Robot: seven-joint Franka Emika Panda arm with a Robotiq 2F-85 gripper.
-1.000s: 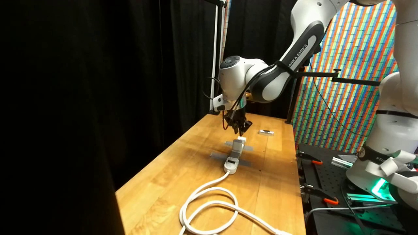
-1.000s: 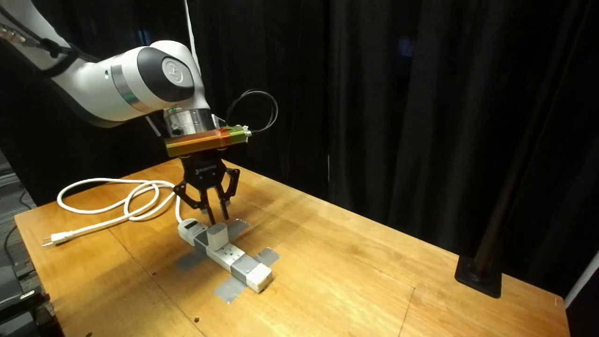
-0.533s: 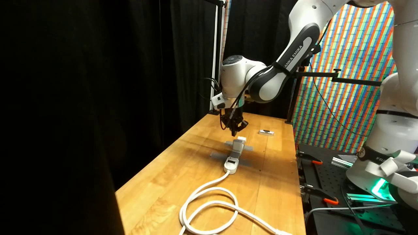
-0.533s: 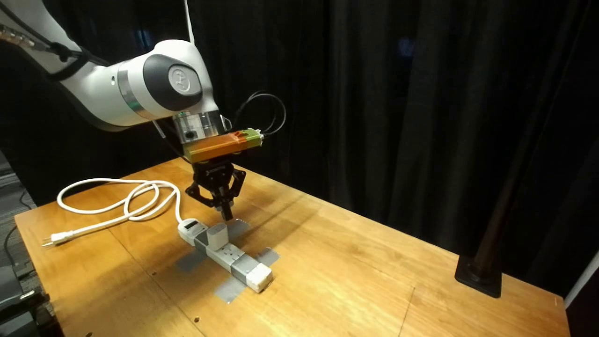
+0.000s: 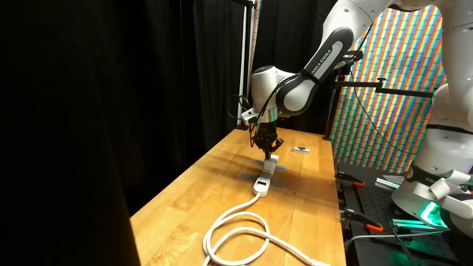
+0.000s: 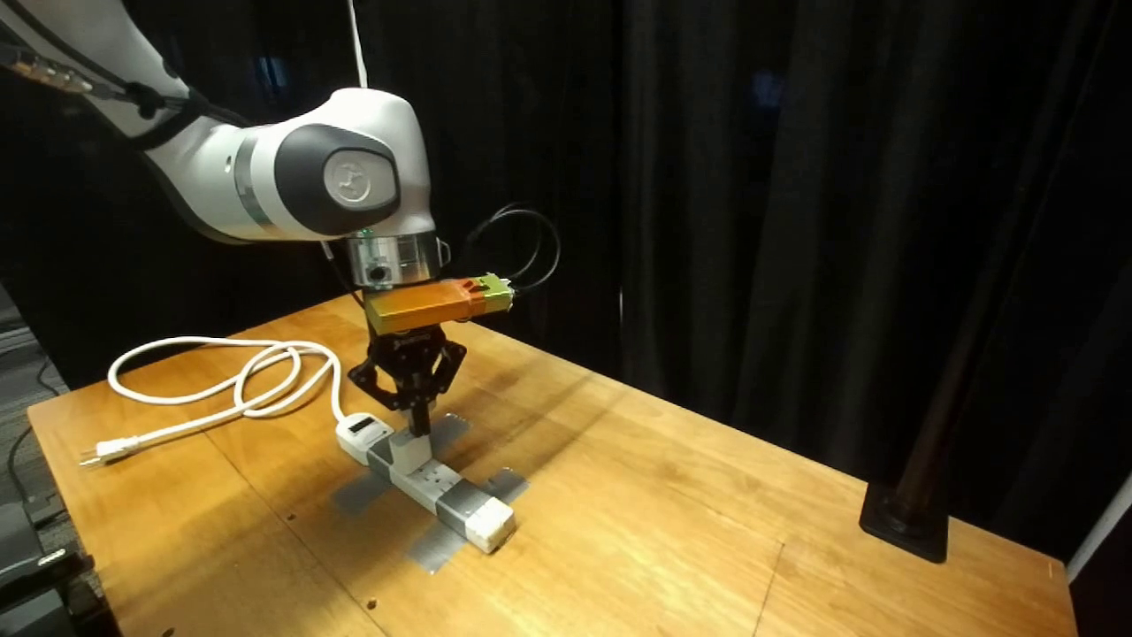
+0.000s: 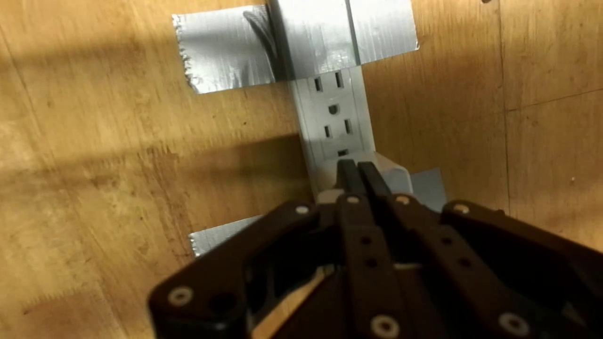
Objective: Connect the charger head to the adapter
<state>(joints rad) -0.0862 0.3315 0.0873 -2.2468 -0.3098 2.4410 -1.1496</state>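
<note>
The adapter is a long whitish outlet strip, taped to the table, in both exterior views and the wrist view. The charger head, a small white block, stands upright on its outlets near the display end in both exterior views; the wrist view shows part of it. My gripper points down with its fingers shut, nothing between them. In the wrist view its fingertips are at the charger head's top and hide part of it. I cannot tell whether they touch it.
A coiled white cable runs from the strip's display end. Grey tape crosses the strip in two places. A small white object lies near the table's far end. A black stand base is at a table edge.
The gripper's fingers have closed from slightly apart to together. The gripper has then come down to the charger head's top. The charger head and strip have not visibly moved.
</note>
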